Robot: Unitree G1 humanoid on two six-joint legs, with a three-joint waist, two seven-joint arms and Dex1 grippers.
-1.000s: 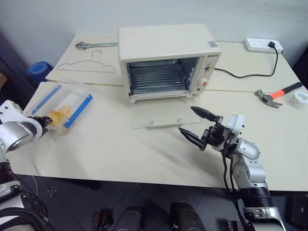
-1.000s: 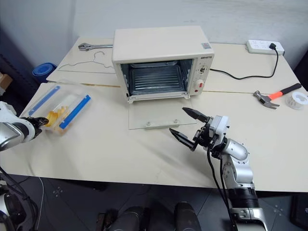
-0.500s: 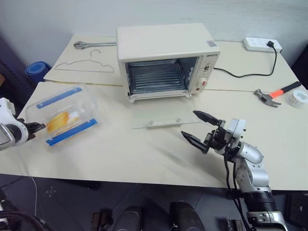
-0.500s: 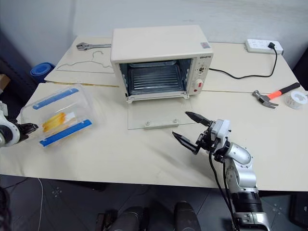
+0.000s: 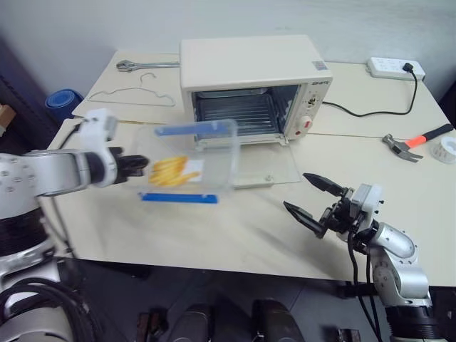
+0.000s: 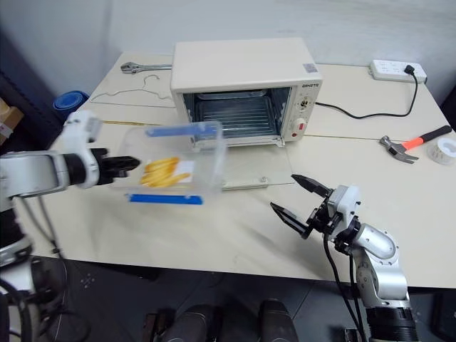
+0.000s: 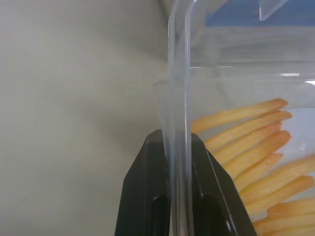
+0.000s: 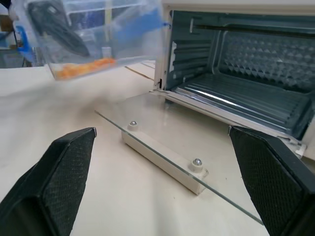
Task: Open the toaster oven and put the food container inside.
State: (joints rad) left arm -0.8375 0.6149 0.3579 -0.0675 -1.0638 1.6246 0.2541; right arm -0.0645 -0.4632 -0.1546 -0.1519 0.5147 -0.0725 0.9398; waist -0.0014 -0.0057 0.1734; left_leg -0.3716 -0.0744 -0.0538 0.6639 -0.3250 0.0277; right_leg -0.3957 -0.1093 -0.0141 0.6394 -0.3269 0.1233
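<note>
The cream-white toaster oven (image 5: 253, 71) stands at the back of the table with its glass door (image 5: 267, 167) folded down flat and the wire rack (image 8: 236, 64) showing. The clear food container (image 5: 189, 160), with blue clips and yellow-orange food pieces, hangs a little tilted above the table, just left of the open door. My left gripper (image 5: 135, 165) is shut on the container's left wall, and its black fingers (image 7: 142, 187) pinch the clear plastic edge. My right gripper (image 5: 295, 190) stands open and empty near the table's front right, pointing toward the oven.
A wrench (image 5: 146, 65) and a wire hanger (image 5: 132, 96) lie at the back left. A power strip (image 5: 395, 68) with its cable, a hammer (image 5: 413, 140) and a tape roll (image 5: 449, 146) lie on the right. A blue object (image 5: 60, 103) sits beyond the table's left edge.
My left gripper closed on the container, lifted it off the table's left side, kept it roughly upright and carried it right, toward the oven door. The right gripper drew back slightly, still open.
</note>
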